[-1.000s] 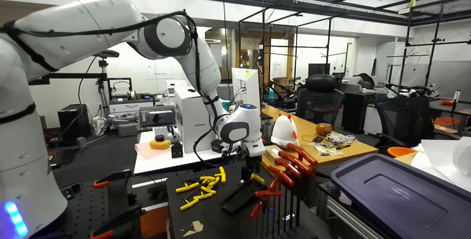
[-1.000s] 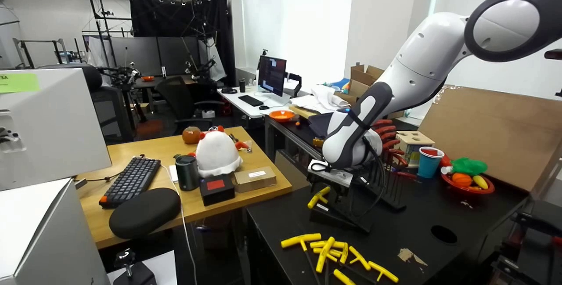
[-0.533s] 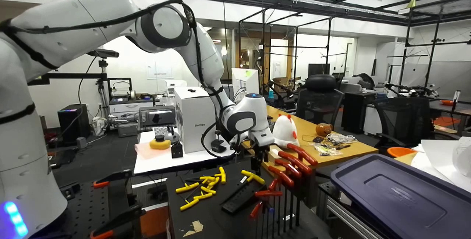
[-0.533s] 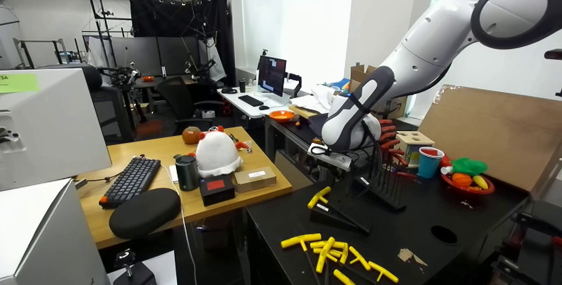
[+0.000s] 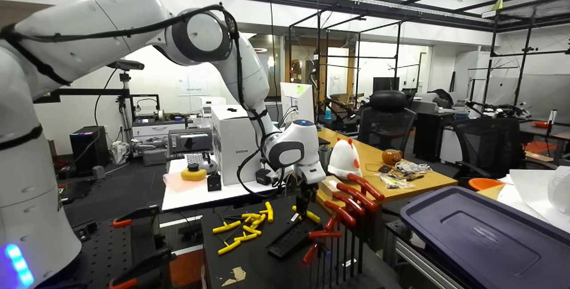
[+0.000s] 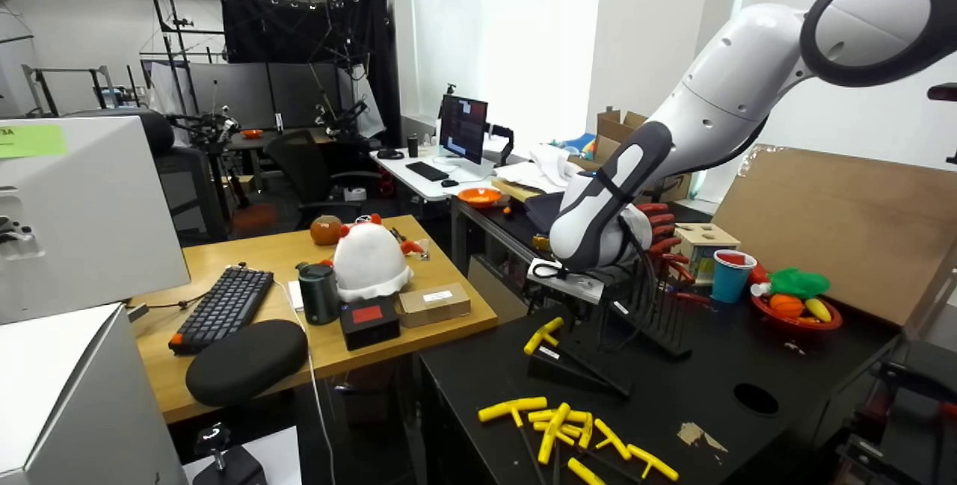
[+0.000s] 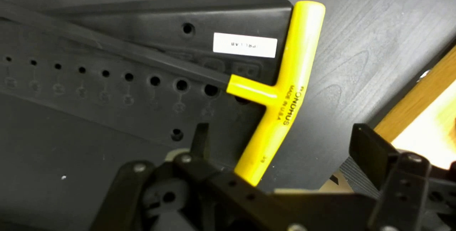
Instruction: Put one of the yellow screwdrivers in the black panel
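A yellow T-handled screwdriver (image 7: 295, 63) lies slanted across the black panel (image 7: 153, 28), a low wedge with rows of holes and a white label. Its dark shaft rests along the holes, and its handle sticks out past the panel's end. My gripper (image 7: 283, 136) is open above that handle. In the wrist view the handle's lower half appears between the spread fingers, with its lower tip hidden behind a gripper link. Nothing is held. In an exterior view the gripper covers part of the handle. Several other yellow screwdrivers (image 5: 226, 227) lie in a loose pile beside the panel.
A black rack of upright tools with red handles (image 5: 341, 213) stands close to the gripper. A dark lidded box (image 5: 485, 244) is beyond it. On the black table are a blue cup (image 6: 731, 282) and a red bowl (image 6: 796, 323) of toy fruit. A wooden desk (image 6: 463, 328) adjoins.
The gripper rose off to the right in an exterior view, then came back down and left over the handle, ending slightly higher than one second ago. The screwdriver and panel have not moved.
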